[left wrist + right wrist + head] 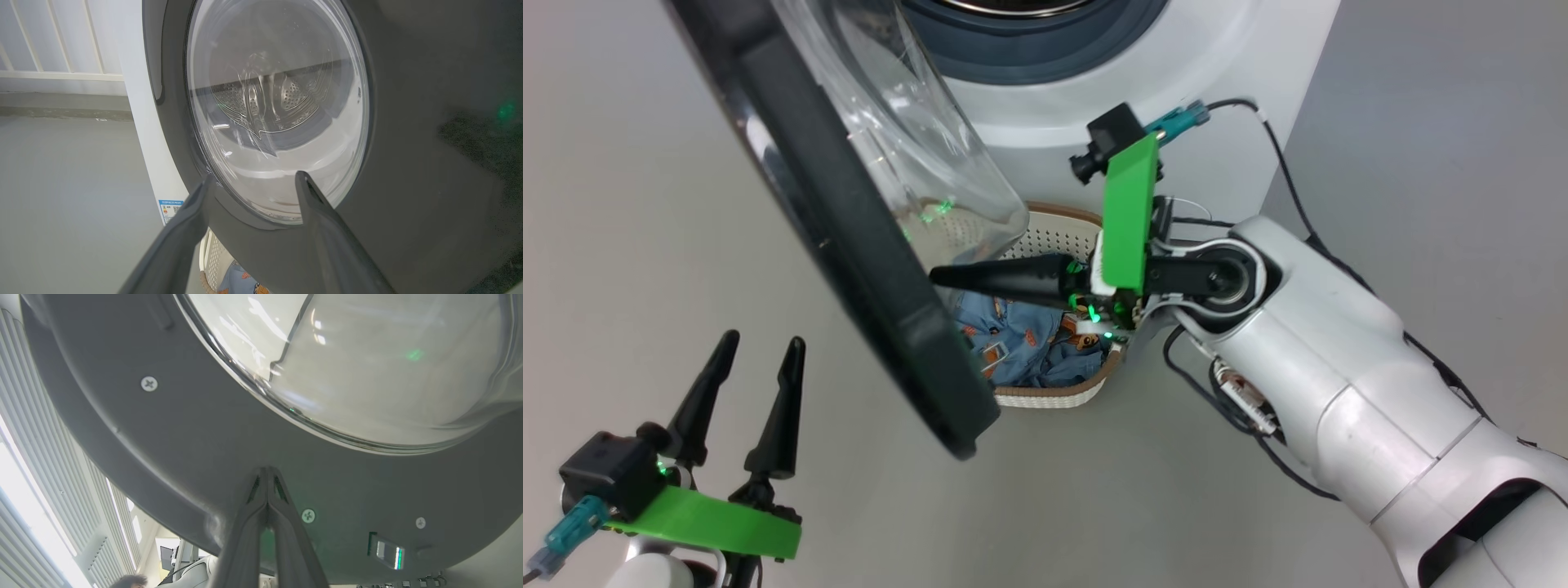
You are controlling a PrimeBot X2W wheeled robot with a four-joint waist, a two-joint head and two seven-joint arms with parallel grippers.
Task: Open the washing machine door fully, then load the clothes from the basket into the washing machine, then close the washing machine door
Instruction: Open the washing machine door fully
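Observation:
The washing machine door (849,229) stands open, edge-on, with its black rim slanting down across the middle and its glass bowl (907,122) bulging toward the white washing machine (1176,73). My right gripper (941,278) is shut and empty, its tips against the door's grey inner rim (163,428) just below the glass (367,355). Under the door sits the basket (1054,241) holding the blue printed clothes (1021,335). My left gripper (760,347) hangs open at the lower left, on the door's outer side (408,163), with nothing between its fingers (302,183).
Grey floor (645,204) spreads to the left and right of the machine. Black cables (1282,163) trail along my right forearm. A blue label (169,208) marks the machine's front. A white railing (61,61) runs behind. A person's hair (126,580) shows low down.

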